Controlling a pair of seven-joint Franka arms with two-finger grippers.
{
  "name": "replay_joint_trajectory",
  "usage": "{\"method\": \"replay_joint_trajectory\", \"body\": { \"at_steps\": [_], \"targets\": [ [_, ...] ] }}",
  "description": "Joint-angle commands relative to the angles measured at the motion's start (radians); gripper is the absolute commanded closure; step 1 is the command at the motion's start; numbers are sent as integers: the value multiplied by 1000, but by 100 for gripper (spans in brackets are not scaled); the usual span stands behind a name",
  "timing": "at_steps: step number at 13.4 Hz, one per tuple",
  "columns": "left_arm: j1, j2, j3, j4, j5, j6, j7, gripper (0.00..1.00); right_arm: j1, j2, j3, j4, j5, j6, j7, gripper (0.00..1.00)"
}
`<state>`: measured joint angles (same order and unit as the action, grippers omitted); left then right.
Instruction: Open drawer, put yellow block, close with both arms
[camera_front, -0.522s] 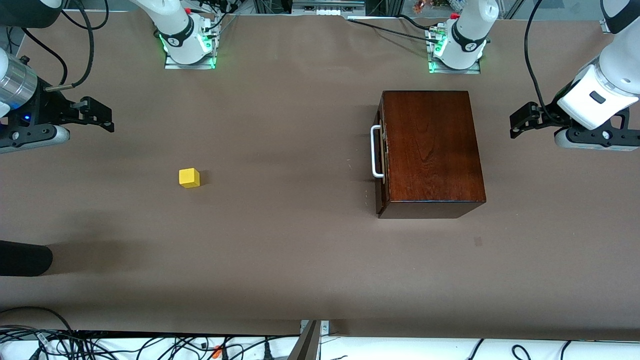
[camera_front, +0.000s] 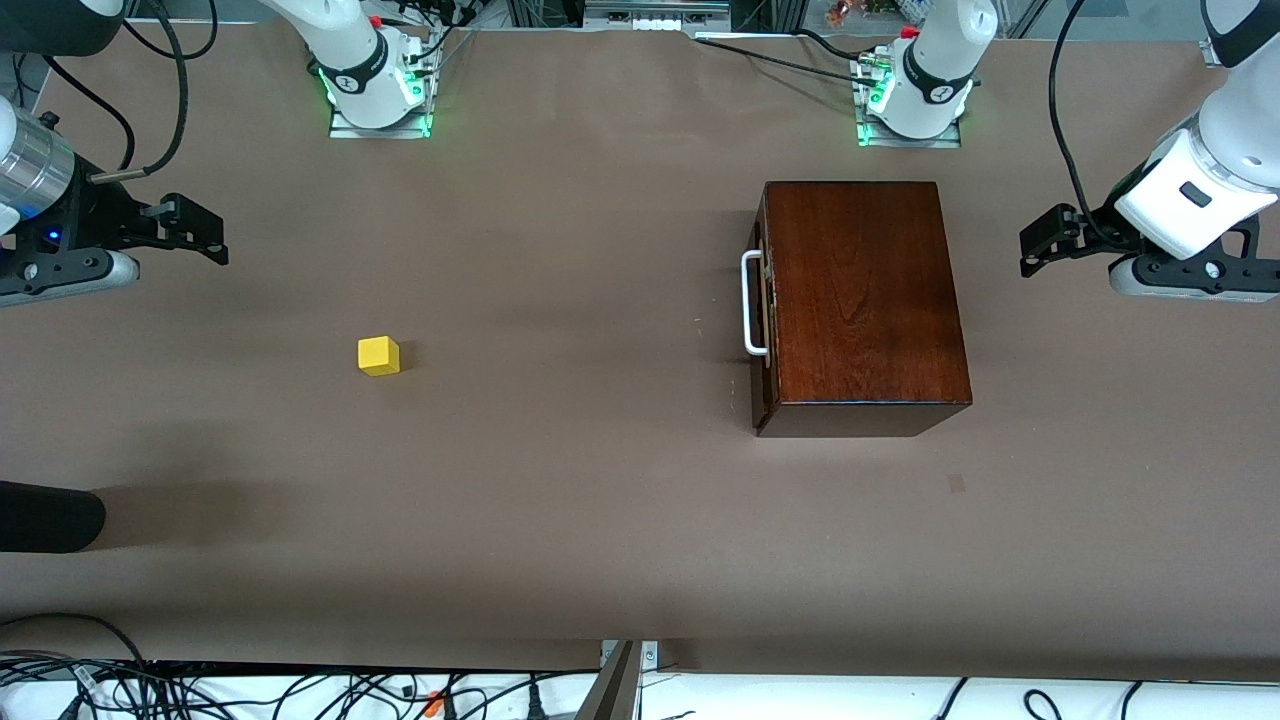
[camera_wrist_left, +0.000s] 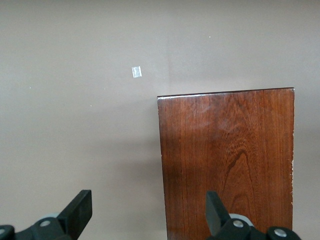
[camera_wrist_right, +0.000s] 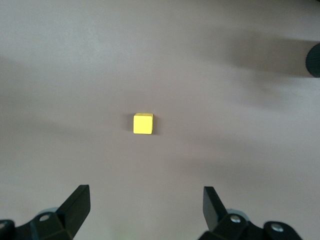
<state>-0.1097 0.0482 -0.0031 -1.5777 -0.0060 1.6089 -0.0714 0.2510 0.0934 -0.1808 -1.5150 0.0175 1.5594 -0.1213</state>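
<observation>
The reddish-brown wooden box (camera_front: 860, 300) stands toward the left arm's end of the table. Its drawer is shut, with the white bar handle (camera_front: 750, 304) facing the table's middle. The box top also shows in the left wrist view (camera_wrist_left: 227, 160). The yellow block (camera_front: 379, 355) lies on the table toward the right arm's end, and shows in the right wrist view (camera_wrist_right: 143, 123). My left gripper (camera_front: 1035, 250) is open and empty, held up beside the box. My right gripper (camera_front: 205, 238) is open and empty, up over the table's end, apart from the block.
The brown table cover (camera_front: 600, 500) spans the view. A small pale mark (camera_front: 957, 484) lies nearer the front camera than the box. A black object (camera_front: 45, 517) juts in at the right arm's end. Cables (camera_front: 300, 690) run along the front edge.
</observation>
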Motion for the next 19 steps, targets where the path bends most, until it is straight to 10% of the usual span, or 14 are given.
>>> {"method": "replay_joint_trajectory", "body": {
  "at_steps": [1, 19],
  "targets": [
    [2, -14, 0, -1, -8, 8, 9, 0, -6, 8, 1, 21, 4, -2, 9, 0],
    [-13, -11, -79, 35, -9, -63, -112, 0, -12, 11, 0, 22, 4, 27, 6, 0]
  ]
}}
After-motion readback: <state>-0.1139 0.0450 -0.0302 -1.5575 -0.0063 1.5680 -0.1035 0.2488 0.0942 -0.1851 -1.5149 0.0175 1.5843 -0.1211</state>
